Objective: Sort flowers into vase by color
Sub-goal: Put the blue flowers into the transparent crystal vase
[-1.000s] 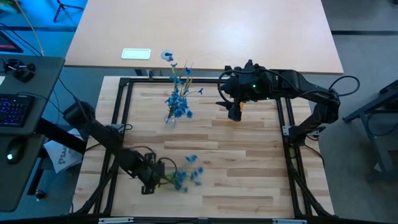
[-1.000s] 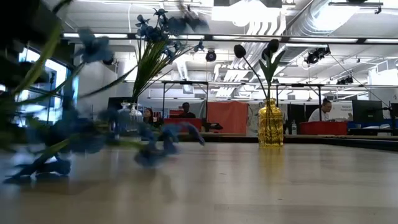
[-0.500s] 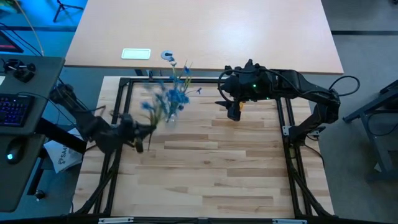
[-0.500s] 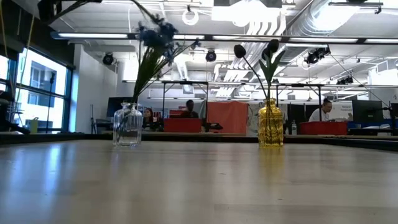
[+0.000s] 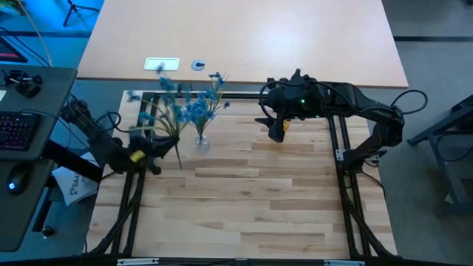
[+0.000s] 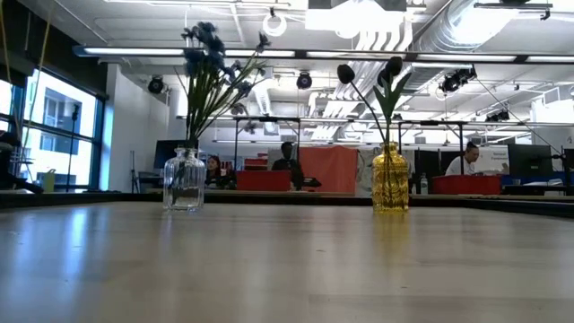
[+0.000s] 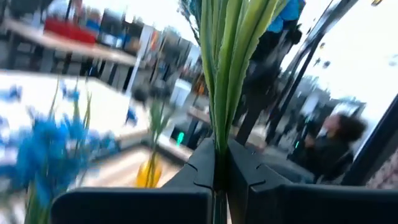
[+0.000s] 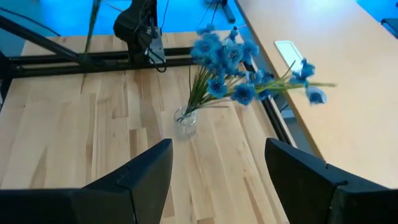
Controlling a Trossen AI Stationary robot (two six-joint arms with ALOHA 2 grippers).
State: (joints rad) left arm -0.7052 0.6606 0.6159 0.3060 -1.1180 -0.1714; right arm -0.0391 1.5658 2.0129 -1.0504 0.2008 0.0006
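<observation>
A clear glass vase [image 5: 201, 142] [image 6: 184, 183] [image 8: 185, 123] stands on the wooden table's far left part and holds several blue sprigs [image 5: 199, 109] [image 8: 224, 53] by their stems. My left gripper [image 5: 151, 144] [image 7: 220, 149] is just left of it, raised and shut on another blue sprig [image 5: 164, 96]. A yellow vase [image 6: 390, 178] [image 7: 148, 173] holds dark buds [image 6: 345, 72]. In the high view my right arm hides it. My right gripper [image 5: 277, 131] [image 8: 217, 149] hangs open above the far right part. My left gripper pinches the blue sprig's green stems [image 7: 219, 134] between its two shut fingers, low on the stems. The sprig is lifted clear of the table. Its stems rise past the fingertips and its blossoms [image 5: 161, 83] lean toward the far edge, left of the clear vase's bunch.
A black metal frame [image 5: 140, 129] runs round the wooden table top. A pale desk with a white card [image 5: 161, 63] lies beyond the far edge. A keyboard and mouse sit off the left side. The table's middle and near half [image 5: 244, 207] are bare wood.
My left gripper has risen from the table's near left part and swung toward the far left, carrying the blue sprig with it. The sprig, which lay low over the table near the low camera, now stands lifted beside the clear vase.
</observation>
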